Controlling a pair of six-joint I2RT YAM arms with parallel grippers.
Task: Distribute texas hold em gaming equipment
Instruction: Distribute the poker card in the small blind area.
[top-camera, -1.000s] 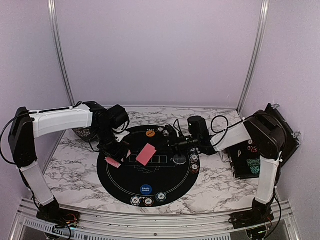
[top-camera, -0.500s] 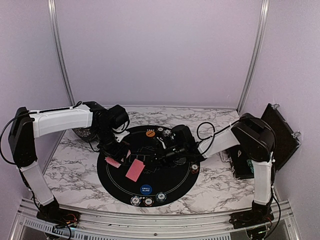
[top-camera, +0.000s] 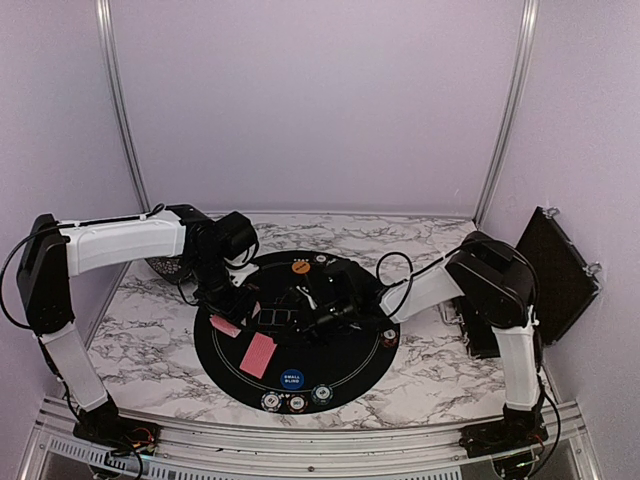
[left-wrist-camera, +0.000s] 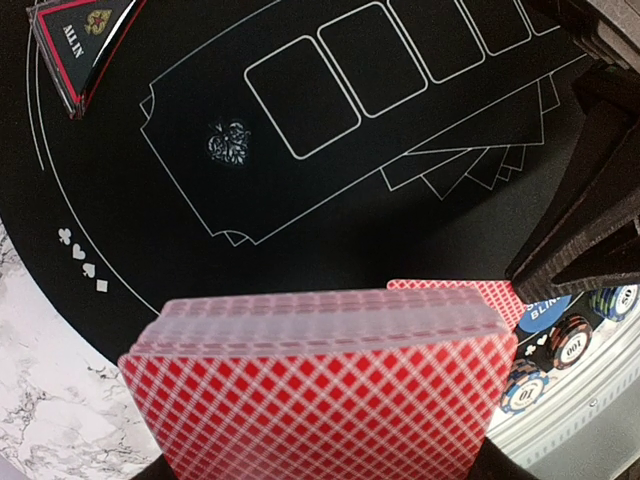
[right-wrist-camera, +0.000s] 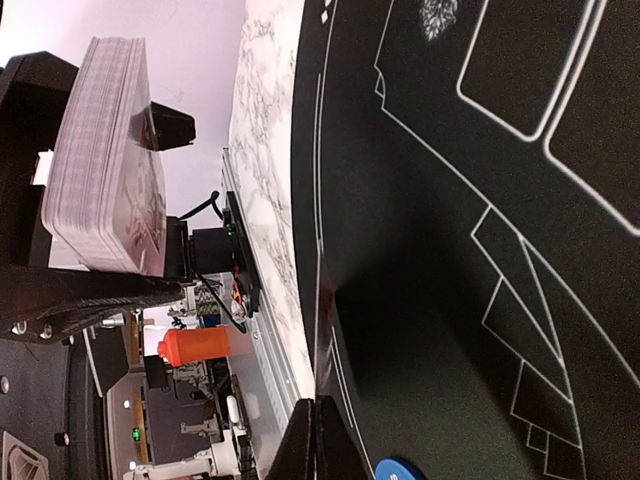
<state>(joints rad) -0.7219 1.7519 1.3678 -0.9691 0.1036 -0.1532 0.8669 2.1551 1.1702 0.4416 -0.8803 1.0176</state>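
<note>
Change: over the last second a single red-backed card has been carried from mid-mat towards the near left. It now hangs by its edge from the tips of the right jaws.
Card position: just left of the blue button, with the row of chips nearer still at the mat's near rim.
Right jaws: closed on the edge of the single card, low over the centre of the mat; this arm has reached further left than before.
Left jaws: pinching the deck by its sides over the left part of the mat, where it was a second ago.
Other pieces: orange button at the far rim; the triangular marker lies beyond the printed card boxes in the left wrist view.
Meaning for task: by the look of it, one card is being carried to the near seat and the deck is still thick, so more cards remain to go out.
Next call: probably the held card laid down and let go.
</note>
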